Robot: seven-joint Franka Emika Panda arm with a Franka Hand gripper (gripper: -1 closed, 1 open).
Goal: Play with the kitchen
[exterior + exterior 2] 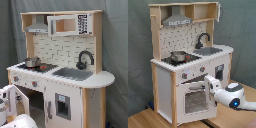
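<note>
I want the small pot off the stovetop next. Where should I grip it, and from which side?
Probably best from above. The pot stands upright on the stovetop, near the front corner of the kitchen, with open air over it below the hood. Bring the jaws down across its round rim. The backsplash blocks an approach from behind. The gripper sits lower, at the oven door.

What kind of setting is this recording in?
Probably a lab or test space, not a home: a toy kitchen stands on a wood tabletop before a grey curtain, with a robot arm at its oven door.
</note>
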